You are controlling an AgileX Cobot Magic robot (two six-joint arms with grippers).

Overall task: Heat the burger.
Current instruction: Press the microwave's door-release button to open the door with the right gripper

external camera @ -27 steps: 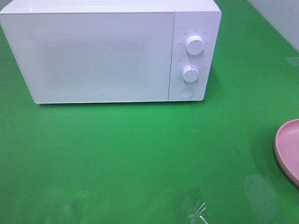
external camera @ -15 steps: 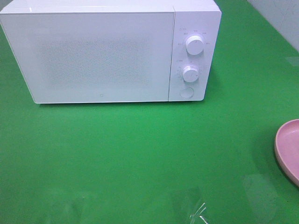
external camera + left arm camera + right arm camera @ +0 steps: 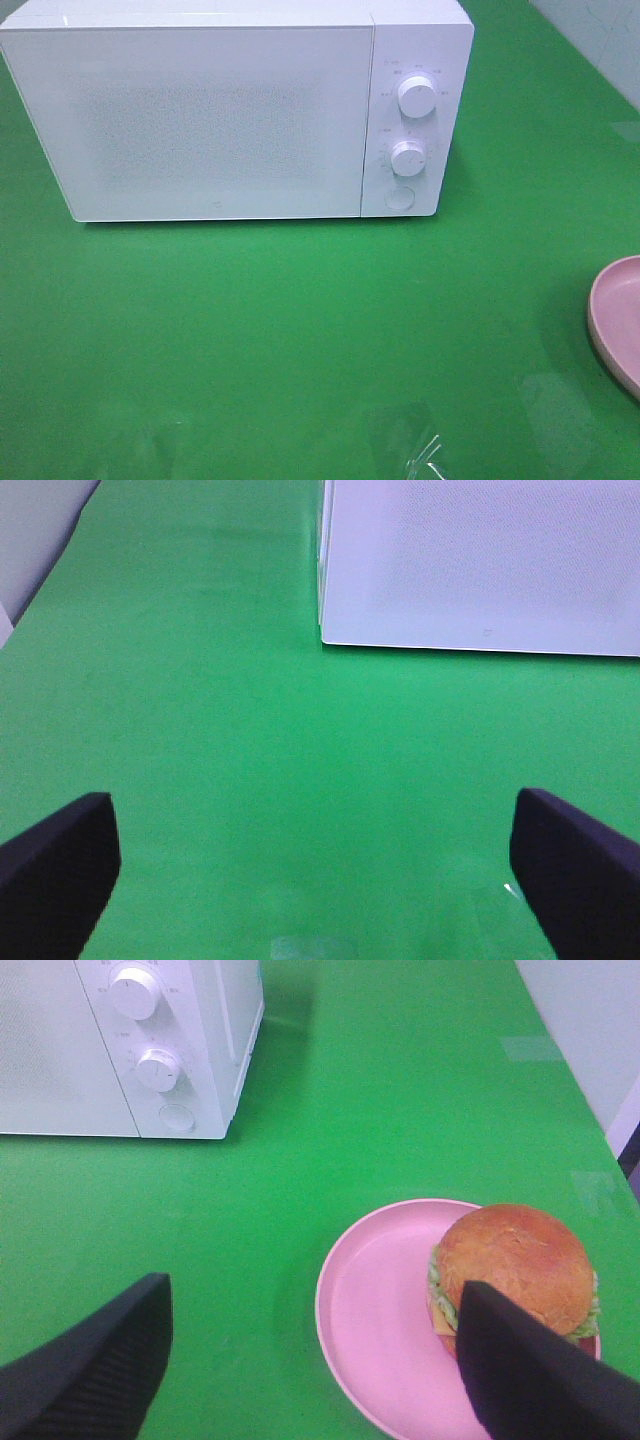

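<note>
Right wrist view: burger (image 3: 518, 1263) on pink plate (image 3: 375, 1312), microwave (image 3: 50, 1050) door shut (right hand (image 3: 310, 1295) partly open and left hand (image 3: 312, 805) spread wide).

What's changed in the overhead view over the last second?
Nothing visibly changed. The microwave stays shut at the back of the green table, the pink plate stays at the right edge, and no arm has entered the high view.
</note>
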